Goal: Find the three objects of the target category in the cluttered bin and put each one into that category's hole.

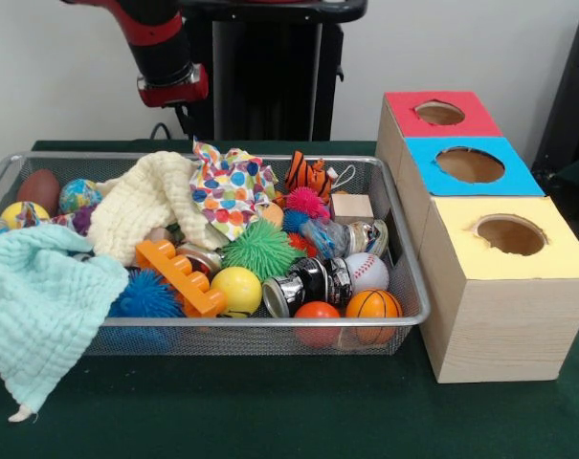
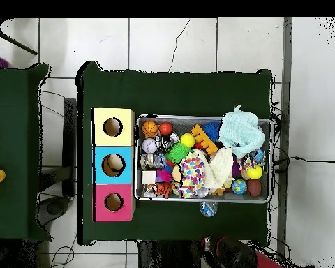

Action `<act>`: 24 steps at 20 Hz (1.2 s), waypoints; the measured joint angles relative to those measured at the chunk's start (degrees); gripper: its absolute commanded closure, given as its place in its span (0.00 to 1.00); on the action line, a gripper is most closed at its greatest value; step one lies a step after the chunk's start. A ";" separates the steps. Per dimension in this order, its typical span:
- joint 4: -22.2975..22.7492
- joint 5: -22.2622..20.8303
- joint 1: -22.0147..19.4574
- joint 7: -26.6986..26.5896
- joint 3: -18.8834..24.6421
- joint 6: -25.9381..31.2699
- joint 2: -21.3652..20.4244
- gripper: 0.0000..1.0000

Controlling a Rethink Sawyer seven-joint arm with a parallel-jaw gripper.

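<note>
The silver wire-mesh bin [image 1: 404,251] stands on the green table, full of clutter, and also shows in the overhead view [image 2: 271,162]. It holds a basketball [image 1: 372,305], a baseball [image 1: 366,271], a yellow ball [image 1: 236,289], a green spiky ball [image 1: 260,249], an orange toy block [image 1: 179,275], a shiny can [image 1: 308,283], a wooden cube [image 1: 351,207] and a tiger toy [image 1: 308,175]. My arm's red-banded end [image 1: 173,88] hangs beyond the bin's far rim. My gripper [image 2: 207,208] shows as dark fingers under the red band, just outside the bin's robot-side rim.
Three boxes with round holes stand in a row beside the bin: red top [image 1: 440,113], blue top [image 1: 471,164], yellow top [image 1: 509,234]. A mint cloth [image 1: 40,306] hangs over the bin's front left corner. A cream cloth [image 1: 150,206] and a spotted cloth [image 1: 230,191] lie on the clutter.
</note>
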 measured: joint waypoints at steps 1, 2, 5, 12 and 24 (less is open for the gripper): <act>-0.29 0.01 0.00 0.00 0.18 0.00 0.19 1.00; -0.62 0.01 -0.01 0.00 0.44 0.02 0.41 1.00; -1.98 0.00 -0.01 0.00 1.53 0.07 1.31 1.00; -4.09 -0.01 -0.02 0.00 2.91 3.14 2.20 1.00; -3.60 -0.02 0.29 0.01 4.60 5.66 2.03 0.00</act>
